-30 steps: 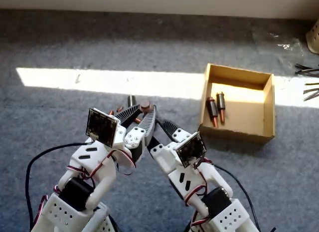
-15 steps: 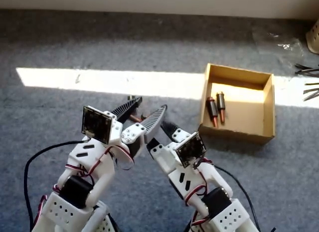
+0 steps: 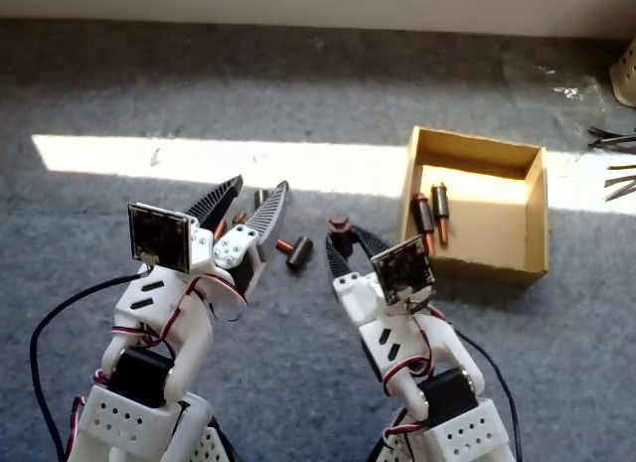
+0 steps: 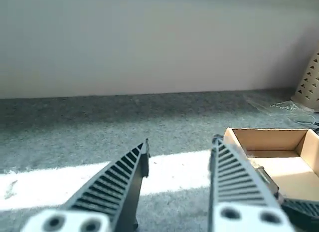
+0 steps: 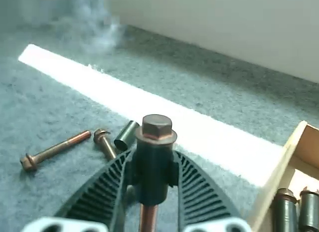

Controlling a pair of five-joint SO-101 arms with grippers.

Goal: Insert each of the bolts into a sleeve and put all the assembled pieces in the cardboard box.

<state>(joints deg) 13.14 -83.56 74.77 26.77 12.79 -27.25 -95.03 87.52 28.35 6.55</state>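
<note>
Presently, two assembled pieces point(image 3: 423, 219) are being held in the cardboard box point(image 3: 472, 266), a sleeved bolt point(image 5: 157, 129) by the right gripper point(image 5: 152, 159); left gripper point(image 4: 181, 142) wide.

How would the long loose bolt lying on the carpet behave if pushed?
The bolt lies on its side with a wider head, so it would probably roll in an arc, damped by the carpet. It looks like coppery metal: likely stiff and heavy for its size.
</note>
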